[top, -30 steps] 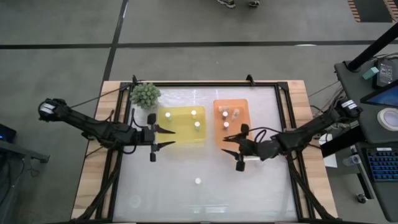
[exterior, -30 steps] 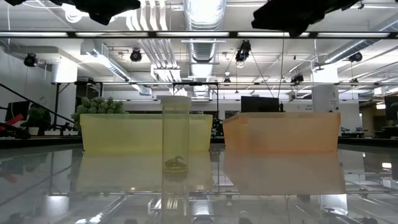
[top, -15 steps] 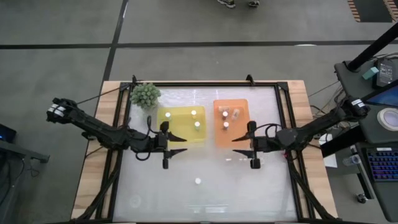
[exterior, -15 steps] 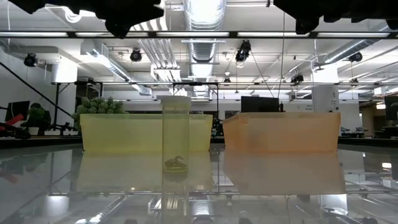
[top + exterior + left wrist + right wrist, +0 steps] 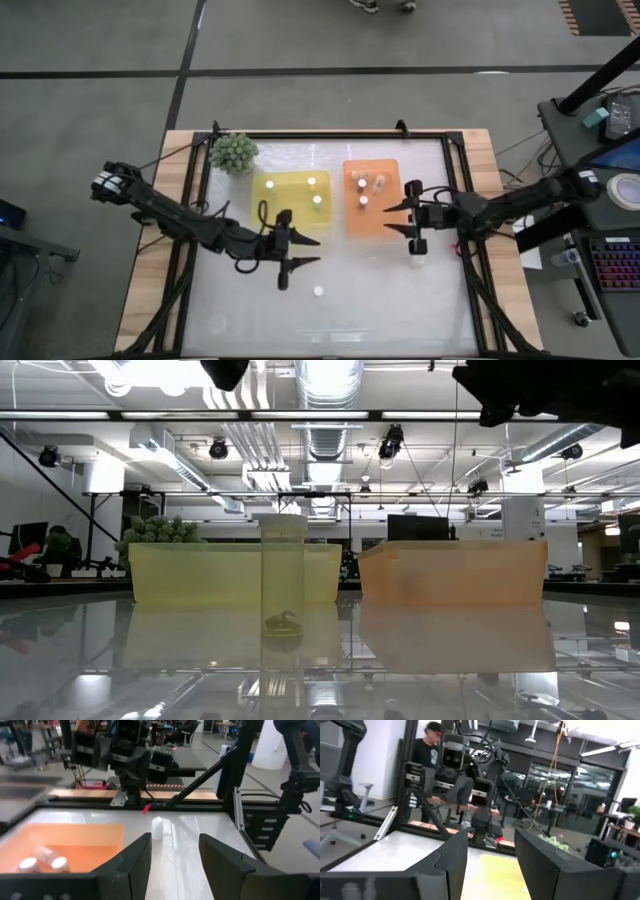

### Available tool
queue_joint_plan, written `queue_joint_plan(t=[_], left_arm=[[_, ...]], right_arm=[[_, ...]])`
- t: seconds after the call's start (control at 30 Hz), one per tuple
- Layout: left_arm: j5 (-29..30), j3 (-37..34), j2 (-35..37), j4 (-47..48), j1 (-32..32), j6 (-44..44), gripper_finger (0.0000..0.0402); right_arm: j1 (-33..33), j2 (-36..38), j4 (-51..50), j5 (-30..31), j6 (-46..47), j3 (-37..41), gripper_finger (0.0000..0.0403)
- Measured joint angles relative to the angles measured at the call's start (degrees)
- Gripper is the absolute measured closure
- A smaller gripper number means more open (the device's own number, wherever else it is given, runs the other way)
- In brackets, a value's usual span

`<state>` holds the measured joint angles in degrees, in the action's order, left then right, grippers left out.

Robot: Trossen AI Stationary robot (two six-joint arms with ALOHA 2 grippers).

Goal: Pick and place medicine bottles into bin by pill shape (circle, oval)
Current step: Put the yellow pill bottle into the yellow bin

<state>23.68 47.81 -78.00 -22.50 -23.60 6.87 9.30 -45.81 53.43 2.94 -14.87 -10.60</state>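
One small clear medicine bottle with a white cap (image 5: 318, 291) stands on the table near the front middle. It is the tall bottle in the low view (image 5: 282, 595), with greenish pills at its bottom. Another bottle (image 5: 157, 828) stands to the right of the orange tray. My left gripper (image 5: 318, 250) is open and empty above the table, just in front of the yellow tray (image 5: 292, 222) and a little farther back than the front bottle. My right gripper (image 5: 386, 218) is open and empty over the orange tray's (image 5: 372, 225) right front corner.
The yellow tray holds three bottles (image 5: 317, 200). The orange tray holds several (image 5: 362, 200). A green spiky plant (image 5: 233, 152) stands at the far left corner. A dark frame runs around the table. A person (image 5: 427, 750) stands beyond the table's left side.
My left gripper has gone toward the table's right and near edges, toward the bottle at the front middle, and stays open. My right gripper has gone toward the right and far edges, along the orange tray's front corner, and stays open. No bottle has moved.
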Motion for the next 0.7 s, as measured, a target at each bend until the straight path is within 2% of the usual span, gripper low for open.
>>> queue_joint_plan(t=[0.13,0.33,0.57,0.7], left_arm=[[0.2,4.8,-3.1,6.8,-0.3,4.9,0.0252],[0.2,14.9,-8.4,22.6,-0.9,11.7,0.0252],[-3.4,28.9,-14.9,42.3,-2.6,18.3,0.0252],[-5.0,34.1,-18.4,48.7,-4.1,20.6,0.0252]], right_arm=[[-0.1,3.5,-0.1,-1.5,-0.2,0.8,0.0248],[-0.1,7.1,-1.9,-1.5,-0.2,0.8,0.0248],[-0.1,7.9,-2.4,-1.5,-0.9,0.8,0.0248],[-0.1,7.9,-2.4,-1.5,-1.2,0.8,0.0248]])
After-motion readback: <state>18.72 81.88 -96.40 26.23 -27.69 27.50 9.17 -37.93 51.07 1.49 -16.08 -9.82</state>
